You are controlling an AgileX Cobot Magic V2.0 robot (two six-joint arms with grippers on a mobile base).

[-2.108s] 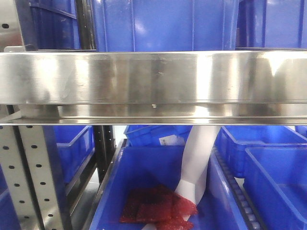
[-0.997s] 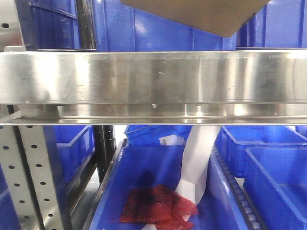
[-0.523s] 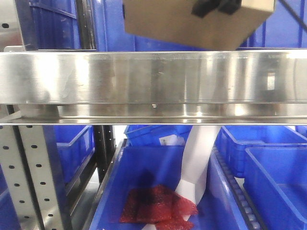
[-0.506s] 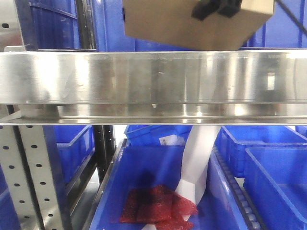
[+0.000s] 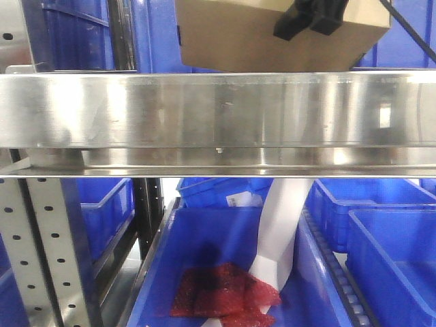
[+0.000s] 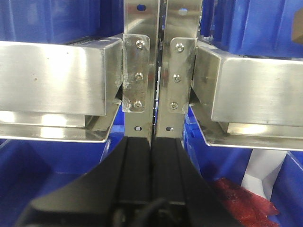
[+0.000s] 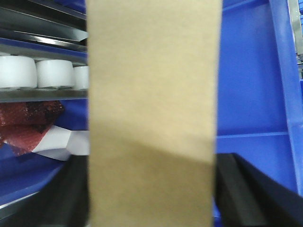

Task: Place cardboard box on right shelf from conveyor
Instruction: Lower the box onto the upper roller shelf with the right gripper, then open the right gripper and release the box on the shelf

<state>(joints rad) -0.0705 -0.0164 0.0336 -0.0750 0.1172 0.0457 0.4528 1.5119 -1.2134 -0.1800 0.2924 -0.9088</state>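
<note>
The tan cardboard box hangs at the top of the front view, its lower edge level with the top of the right shelf's shiny steel front rail. My right gripper shows as black fingers against the box's upper right. In the right wrist view the box fills the middle, and my right gripper is shut on it with a black finger on each side. My left gripper is shut and empty, pointing at the grey perforated uprights. The conveyor is out of view.
Blue plastic bins sit below and behind the rail. One bin holds a red bubble bag and a white sheet. White rollers line a track at the left of the right wrist view. Steel shelf ends flank the uprights.
The box came into the front view from above and has sunk toward the steel rail, with the right gripper's black fingers now showing on it.
</note>
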